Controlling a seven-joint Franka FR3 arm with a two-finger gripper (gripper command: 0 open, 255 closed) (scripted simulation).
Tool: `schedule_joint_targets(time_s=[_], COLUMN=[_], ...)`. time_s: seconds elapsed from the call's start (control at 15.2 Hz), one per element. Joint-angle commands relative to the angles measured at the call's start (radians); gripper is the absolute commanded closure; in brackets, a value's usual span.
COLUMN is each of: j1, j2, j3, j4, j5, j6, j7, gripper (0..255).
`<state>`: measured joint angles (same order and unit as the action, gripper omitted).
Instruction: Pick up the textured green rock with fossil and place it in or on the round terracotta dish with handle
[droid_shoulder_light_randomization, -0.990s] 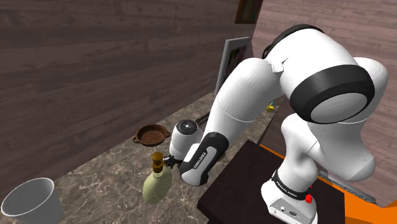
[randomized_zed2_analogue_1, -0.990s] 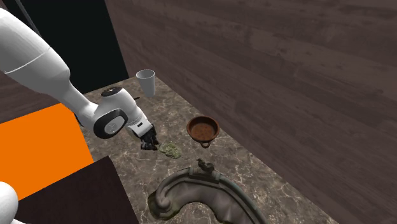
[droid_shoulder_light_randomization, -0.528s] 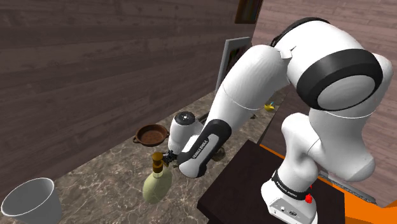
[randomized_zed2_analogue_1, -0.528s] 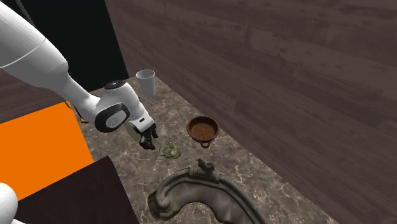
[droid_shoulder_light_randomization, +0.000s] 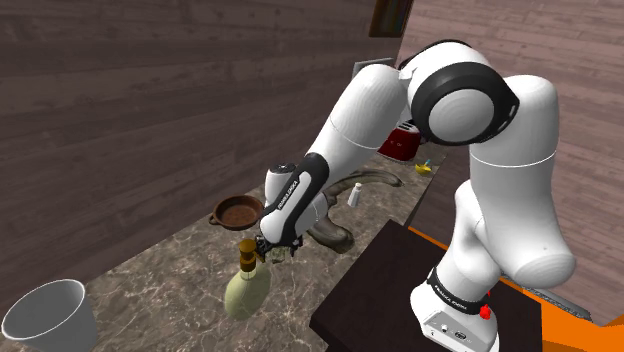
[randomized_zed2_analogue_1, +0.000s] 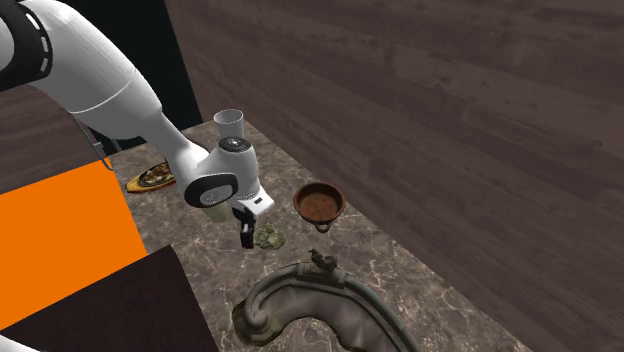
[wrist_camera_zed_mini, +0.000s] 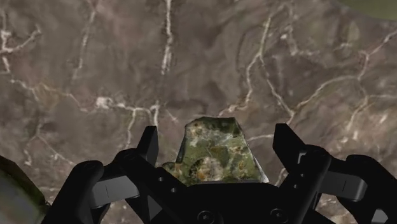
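The gripper (wrist_camera_zed_mini: 217, 139) hangs over the rock (wrist_camera_zed_mini: 215, 154) with its fingers (wrist_camera_zed_mini: 150, 141) spread wide, one on each side and neither touching it; the rock lies on the marble counter (wrist_camera_zed_mini: 95, 57), near the dish (randomized_zed2_analogue_1: 319, 204) and at about 8 o'clock from it in the second exterior view. The rock is lumpy and narrows toward one end, so jaws closing on slanted faces could squeeze it out sideways or catch only its edge; a closure made too high would likely let it slip on the lift. In the shoulder view a narrow-necked vase (droid_shoulder_light_randomization: 247, 290) stands just beside the gripper at 7 o'clock, and a careless swing could topple it. The dish looks shallow, so a release over its rim might let the rock roll off. The dish holds nothing; the white cup (droid_shoulder_light_randomization: 50, 312) looks empty too; what the vase holds cannot be told.
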<state>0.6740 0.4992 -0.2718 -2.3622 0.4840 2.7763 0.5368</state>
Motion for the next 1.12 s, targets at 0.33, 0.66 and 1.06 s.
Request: schedule_joint_targets(time_s=[0.33, 0.66, 1.06], j1=[-0.022, -0.022, -0.021], j2=[0.04, 0.039, 0.041], j3=[0.028, 0.028, 0.029], j4=[0.017, 0.017, 0.019], j5=[0.025, 0.024, 0.025], j6=[0.023, 0.022, 0.023], j7=[-0.021, -0.02, -0.019], gripper=[0, 255, 255])
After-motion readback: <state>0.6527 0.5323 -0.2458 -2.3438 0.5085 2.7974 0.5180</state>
